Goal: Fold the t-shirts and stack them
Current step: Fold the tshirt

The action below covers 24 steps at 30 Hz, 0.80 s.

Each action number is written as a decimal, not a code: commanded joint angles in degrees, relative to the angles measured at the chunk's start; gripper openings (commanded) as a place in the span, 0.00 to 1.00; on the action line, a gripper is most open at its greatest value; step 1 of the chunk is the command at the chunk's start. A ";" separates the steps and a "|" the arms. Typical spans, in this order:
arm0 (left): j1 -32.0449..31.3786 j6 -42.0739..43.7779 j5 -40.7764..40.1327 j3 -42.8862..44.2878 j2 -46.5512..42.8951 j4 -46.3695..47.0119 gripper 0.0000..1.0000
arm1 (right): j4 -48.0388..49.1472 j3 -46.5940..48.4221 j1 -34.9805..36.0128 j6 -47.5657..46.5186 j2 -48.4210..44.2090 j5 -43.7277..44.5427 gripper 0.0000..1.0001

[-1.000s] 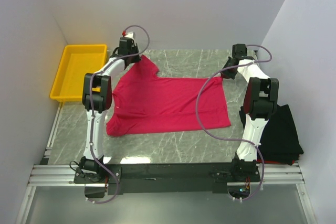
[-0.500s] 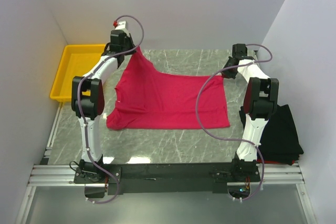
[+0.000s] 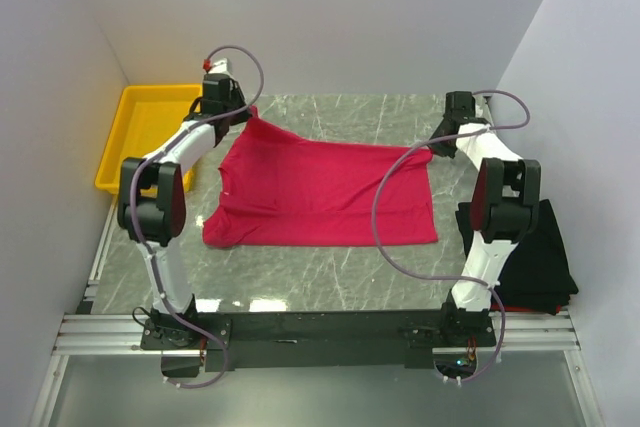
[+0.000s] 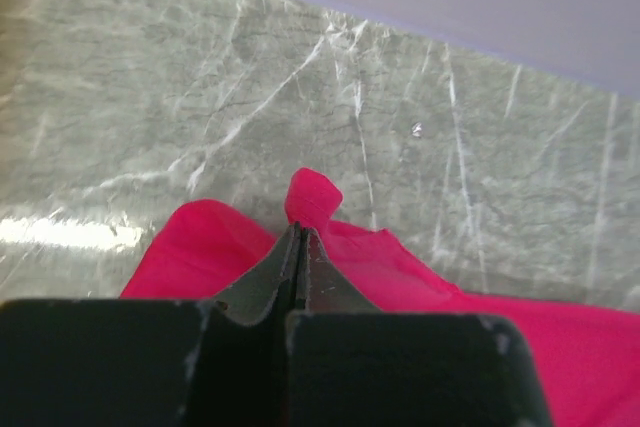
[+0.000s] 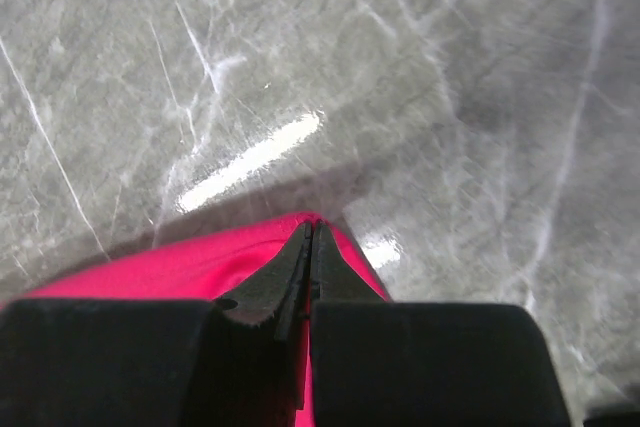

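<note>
A: Far left, what's there?
B: Yellow tray (image 3: 112, 162), back-left corner of the table (image 3: 330, 272), beside the left arm.

A: Left gripper?
B: Left gripper (image 4: 300, 232) is at the far-left corner of the crimson-pink t-shirt (image 3: 320, 197). Jaws pressed together, pinching the cloth. A small nub of pink sticks out past the tips, and the fabric peaks up to them.

A: And the shirt itself?
B: Spread over the middle of the table, mostly flat. The near-left part is a bit rumpled.

A: Right side?
B: Right gripper (image 5: 310, 227) is at the shirt's far-right corner. Jaws closed tight on the pink edge, w/ bare marble just beyond.

A: The other shirt?
B: Black t-shirt (image 3: 540, 257) lies folded flat at the right edge, near side. It's partly behind the right arm and apart from the pink one.
</note>
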 commanded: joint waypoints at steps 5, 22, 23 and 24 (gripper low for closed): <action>0.16 -8.40 -6.72 -8.82 -12.74 -2.25 0.00 | 4.03 -5.27 -0.09 1.55 -8.71 4.21 0.00; -0.90 -20.98 -12.01 -32.12 -33.74 -7.01 0.00 | 7.37 -17.40 0.78 4.54 -15.56 0.61 0.00; -0.90 -21.50 -11.92 -33.96 -34.45 -6.83 0.00 | 7.63 -17.93 0.78 4.80 -15.91 0.61 0.00; -1.07 -21.86 -11.75 -34.76 -35.93 -6.57 0.00 | 7.81 -18.72 0.78 5.06 -16.26 0.52 0.00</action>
